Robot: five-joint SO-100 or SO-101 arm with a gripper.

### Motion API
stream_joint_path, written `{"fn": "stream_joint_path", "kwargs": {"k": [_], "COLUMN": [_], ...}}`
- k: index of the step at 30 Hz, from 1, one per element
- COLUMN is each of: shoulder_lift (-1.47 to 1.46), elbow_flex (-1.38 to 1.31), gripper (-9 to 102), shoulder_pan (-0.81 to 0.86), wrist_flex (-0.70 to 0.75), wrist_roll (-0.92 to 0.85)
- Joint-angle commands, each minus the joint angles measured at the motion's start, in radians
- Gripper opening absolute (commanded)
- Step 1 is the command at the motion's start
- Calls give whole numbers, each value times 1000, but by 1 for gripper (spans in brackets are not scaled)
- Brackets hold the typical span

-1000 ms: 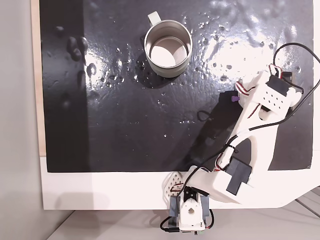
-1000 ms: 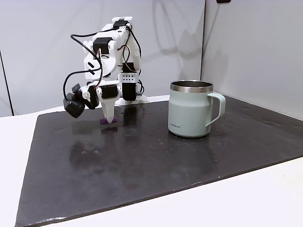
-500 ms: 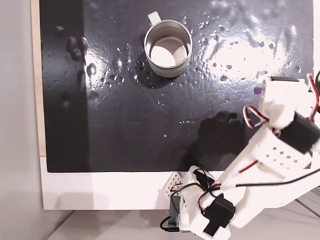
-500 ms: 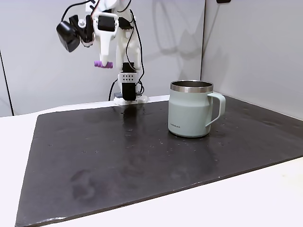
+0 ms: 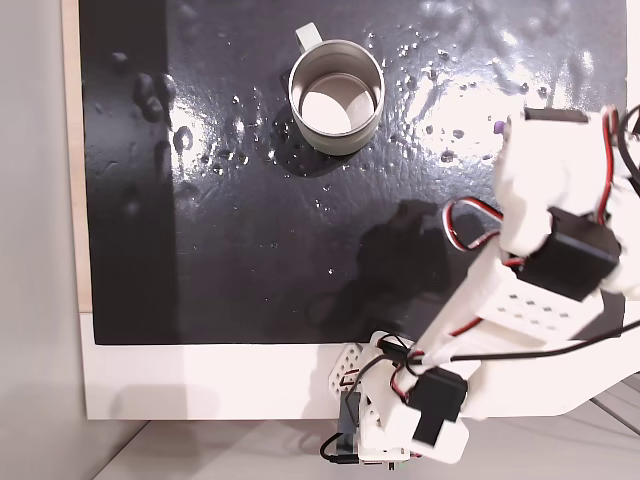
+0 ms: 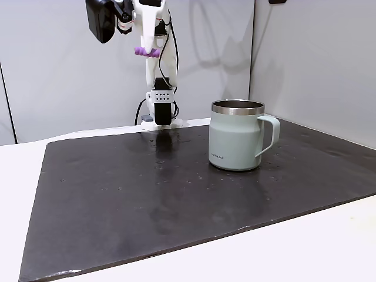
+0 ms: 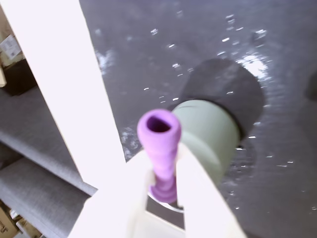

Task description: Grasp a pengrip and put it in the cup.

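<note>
Your tool point(image 7: 163, 171) pinches the purple pengrip point(image 7: 161, 144) mid-length, high above the tabletop point(image 6: 176, 194).
It looks light and soft, so squeeze gently; the cup point(image 6: 238, 135) stands to the right, well apart.

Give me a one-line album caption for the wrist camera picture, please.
White gripper pinching a purple pengrip, seen high above the pale green cup on the black mat.

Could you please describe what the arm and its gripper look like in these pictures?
The arm is built of white plastic segments, some perforated with small holes, with black servo blocks at the joints. Thin black cables and red-and-white wires loop along it. The gripper has two plain white fingers, and a black camera module sits beside it.
</note>
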Motion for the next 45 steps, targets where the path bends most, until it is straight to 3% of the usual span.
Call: {"fn": "stream_joint_path", "kwargs": {"k": [1,16,27,32,45], "shoulder_lift": [-61,-311,-305,-278,-236], "elbow_flex": [-176,-330,-293,-255,-206], "gripper": [0,0,1,28,30], "shoulder_pan": [-77,-423,-495,-500,-517], "wrist_flex": [20,29,32,34,34], "wrist_roll": [75,298,333,316,318]}}
